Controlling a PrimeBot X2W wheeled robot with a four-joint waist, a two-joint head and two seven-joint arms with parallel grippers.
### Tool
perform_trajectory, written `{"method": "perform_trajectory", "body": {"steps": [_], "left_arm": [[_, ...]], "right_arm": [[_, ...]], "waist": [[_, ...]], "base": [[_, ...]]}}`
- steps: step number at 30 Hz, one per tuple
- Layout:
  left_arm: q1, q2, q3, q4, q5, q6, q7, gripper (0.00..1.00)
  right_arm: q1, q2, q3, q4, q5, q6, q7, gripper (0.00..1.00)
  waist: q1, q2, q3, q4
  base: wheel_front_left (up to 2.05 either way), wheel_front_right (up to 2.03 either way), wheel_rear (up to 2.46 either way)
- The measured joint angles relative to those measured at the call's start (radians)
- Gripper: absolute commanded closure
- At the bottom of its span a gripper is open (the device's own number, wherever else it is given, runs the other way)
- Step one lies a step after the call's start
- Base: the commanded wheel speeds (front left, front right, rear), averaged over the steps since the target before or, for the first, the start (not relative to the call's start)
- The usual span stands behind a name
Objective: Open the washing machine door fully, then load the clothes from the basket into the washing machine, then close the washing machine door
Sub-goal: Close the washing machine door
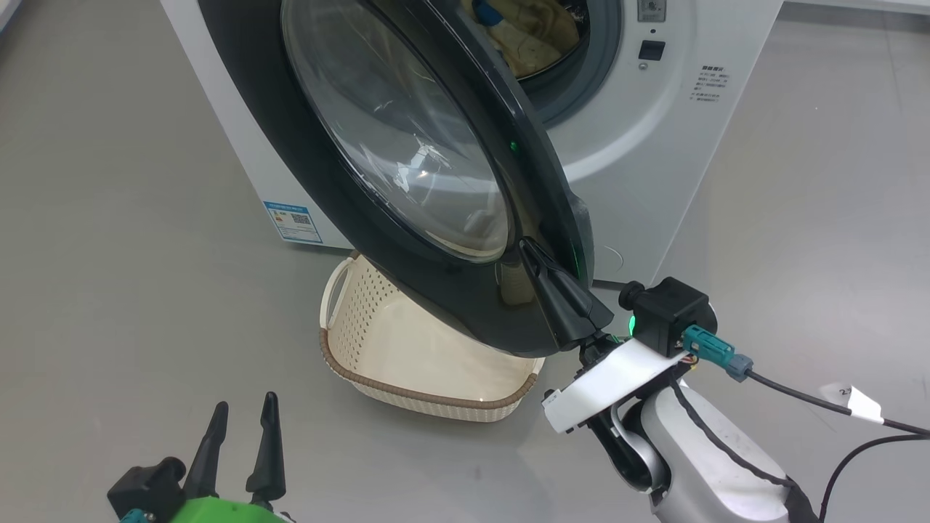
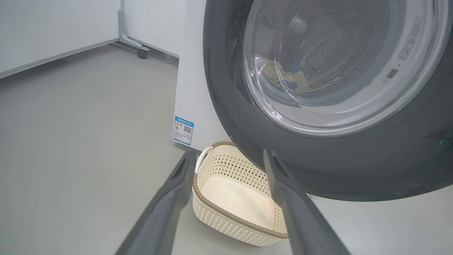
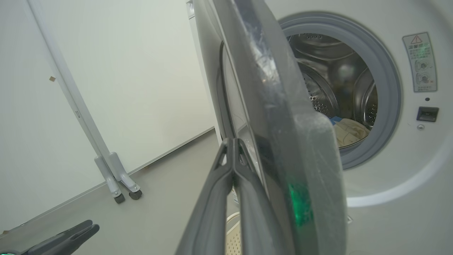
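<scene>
You have a smooth grey floor (image 1: 109,218) here: the washing machine (image 1: 654,152) stands on it, the basket (image 1: 429,398) sits just before its base (upright, rim up), and a white panel's wheeled feet (image 3: 122,186) rest well apart.

One washing machine (image 1: 654,145) with one door (image 1: 436,290), which the right tool (image 1: 527,250) touches. One basket (image 1: 363,305) between the two tools, ahead of the left tool (image 1: 245,402). One blue label sticker (image 1: 293,221) beyond the left tool. One heap of clothes (image 1: 527,36) beyond the right tool; the number of pieces cannot be told. Each tool has two fingers (image 1: 269,443).
</scene>
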Motion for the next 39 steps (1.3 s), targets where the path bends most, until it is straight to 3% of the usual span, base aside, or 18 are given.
{"method": "perform_trajectory", "body": {"steps": [26,39], "left_arm": [[-0.082,-0.021,0.003,-0.067,-0.020,-0.004,0.000,0.00],[-0.115,-0.022,0.020,-0.082,-0.020,-0.004,0.000,0.00]], "right_arm": [[-0.161,-0.013,-0.086,0.013,-0.027,0.000,0.000,1.00],[-0.245,-0.012,-0.098,0.012,-0.035,0.000,0.000,1.00]], "waist": [[0.0000,0.0000,0.165,0.003],[0.0000,0.0000,0.234,-0.056]], "base": [[0.00,0.00,0.00],[0.00,0.00,0.00]]}}
